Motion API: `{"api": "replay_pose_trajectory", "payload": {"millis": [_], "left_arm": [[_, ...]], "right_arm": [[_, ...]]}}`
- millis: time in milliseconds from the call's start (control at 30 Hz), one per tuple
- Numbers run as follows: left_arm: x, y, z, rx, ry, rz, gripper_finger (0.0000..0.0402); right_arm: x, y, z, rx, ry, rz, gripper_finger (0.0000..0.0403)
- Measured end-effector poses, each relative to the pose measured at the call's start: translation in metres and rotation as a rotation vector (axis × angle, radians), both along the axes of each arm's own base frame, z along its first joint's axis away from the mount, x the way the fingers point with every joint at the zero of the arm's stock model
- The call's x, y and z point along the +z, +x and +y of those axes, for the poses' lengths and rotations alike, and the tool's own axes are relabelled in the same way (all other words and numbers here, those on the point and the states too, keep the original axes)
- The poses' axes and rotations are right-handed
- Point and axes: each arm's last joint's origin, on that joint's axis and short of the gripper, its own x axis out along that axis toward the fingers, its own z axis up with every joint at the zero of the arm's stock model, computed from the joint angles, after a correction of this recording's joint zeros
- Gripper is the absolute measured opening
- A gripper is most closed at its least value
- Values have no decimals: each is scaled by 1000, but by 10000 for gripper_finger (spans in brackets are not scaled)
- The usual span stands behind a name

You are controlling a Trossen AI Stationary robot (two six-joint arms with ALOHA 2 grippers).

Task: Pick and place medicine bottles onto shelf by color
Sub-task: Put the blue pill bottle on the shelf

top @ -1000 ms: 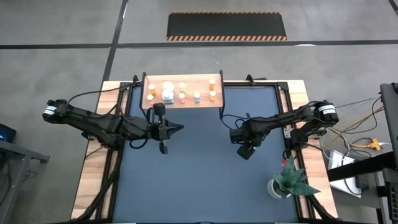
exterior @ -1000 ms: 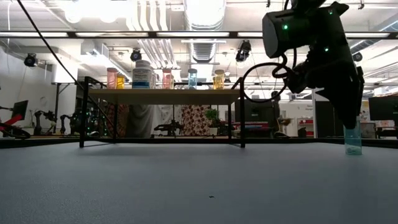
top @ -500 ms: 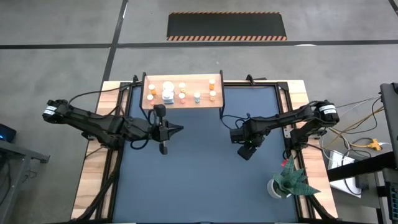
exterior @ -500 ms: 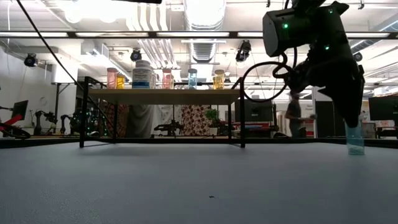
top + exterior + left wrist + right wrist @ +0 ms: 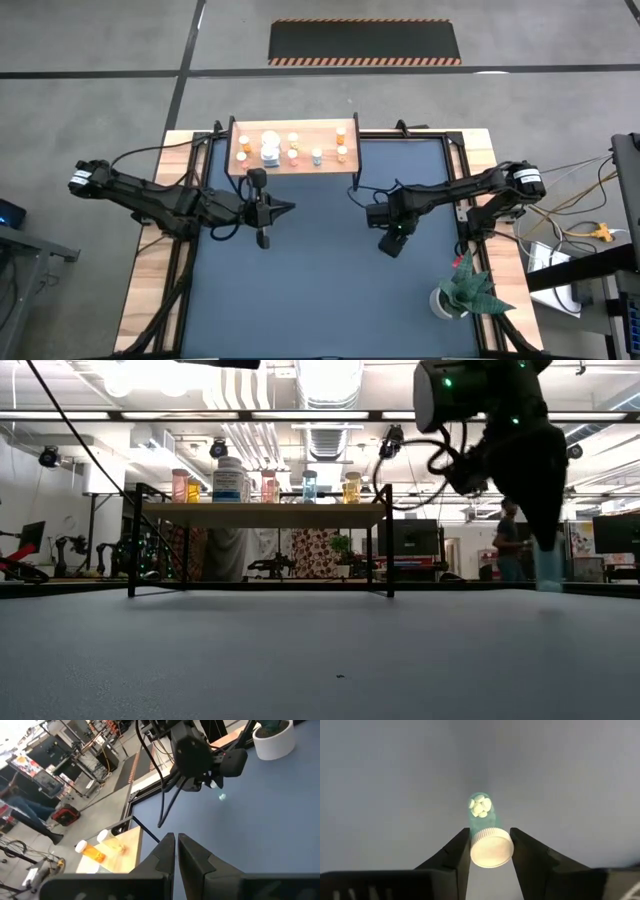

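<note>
Right gripper [image 5: 490,851] clamps the greenish bottle [image 5: 482,827] only at its cap, so it could swing loose mid-carry to the shelf [image 5: 293,148].

You see the right claw [image 5: 490,851] in matt black plastic, pressed on the ribbed white plastic cap of a clear greenish medicine bottle [image 5: 484,827] with pale pills showing through its see-through wall. The table [image 5: 300,290] wears a dark matt mat inside a pale wood border. The shelf [image 5: 262,514] is a light, unglossed wooden board on thin black metal legs.
</note>
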Motion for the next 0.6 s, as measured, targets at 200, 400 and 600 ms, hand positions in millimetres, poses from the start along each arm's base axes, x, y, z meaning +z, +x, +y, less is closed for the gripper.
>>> {"api": "replay_pose_trajectory", "payload": {"millis": [200, 400, 600], "left_arm": [[-2, 0, 0, 21, -76, -14, 4], [-4, 2, -1, 28, -160, -26, 4], [-14, 11, -4, 15, -249, 2, 43]], "right_arm": [[14, 22, 1, 113, -5, -199, 113], [29, 46, -1, 251, -106, -438, 116], [41, 67, -2, 414, -223, -677, 113]]}}
